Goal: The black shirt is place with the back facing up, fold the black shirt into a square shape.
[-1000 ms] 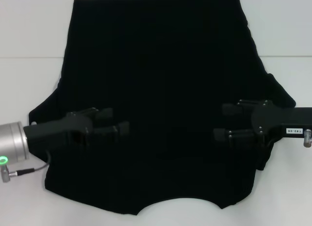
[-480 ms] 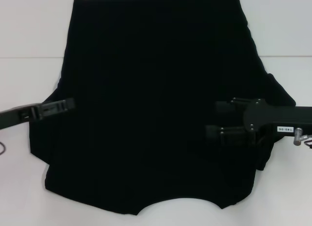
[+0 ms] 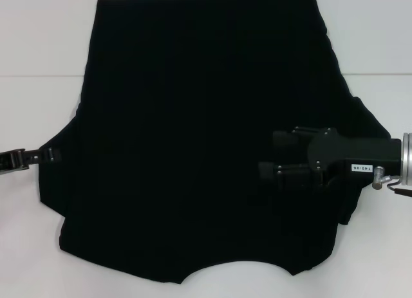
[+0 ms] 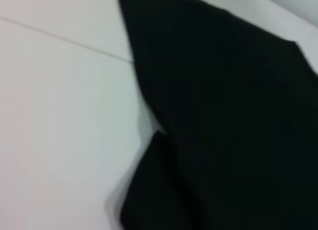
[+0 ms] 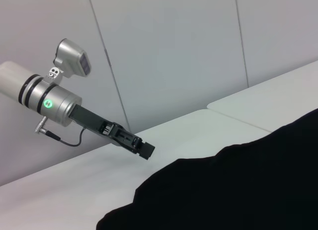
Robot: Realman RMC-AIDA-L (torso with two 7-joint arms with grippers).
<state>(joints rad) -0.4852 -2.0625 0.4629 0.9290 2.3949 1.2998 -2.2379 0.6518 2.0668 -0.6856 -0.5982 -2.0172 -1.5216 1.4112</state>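
The black shirt [image 3: 193, 150] lies spread flat on the white table [image 3: 38, 40], with its curved neckline at the near edge. My left gripper [image 3: 54, 154] is turned edge-on at the tip of the shirt's left sleeve, low by the cloth. The right wrist view shows this left gripper [image 5: 145, 150] from the side, hovering just off the shirt's [image 5: 238, 190] edge. My right gripper [image 3: 271, 154] is over the right part of the shirt, pointing inward. It is open, with nothing between its fingers. The left wrist view shows the shirt's side edge and sleeve [image 4: 238, 115].
White tabletop surrounds the shirt on the left [image 3: 26, 246] and right [image 3: 380, 53]. A seam line [image 3: 38, 76] crosses the table. A pale panelled wall [image 5: 174, 51] stands behind the table in the right wrist view.
My left arm has drawn back leftward from over the shirt to the sleeve edge and turned edge-on. My right gripper has slid further inward over the shirt.
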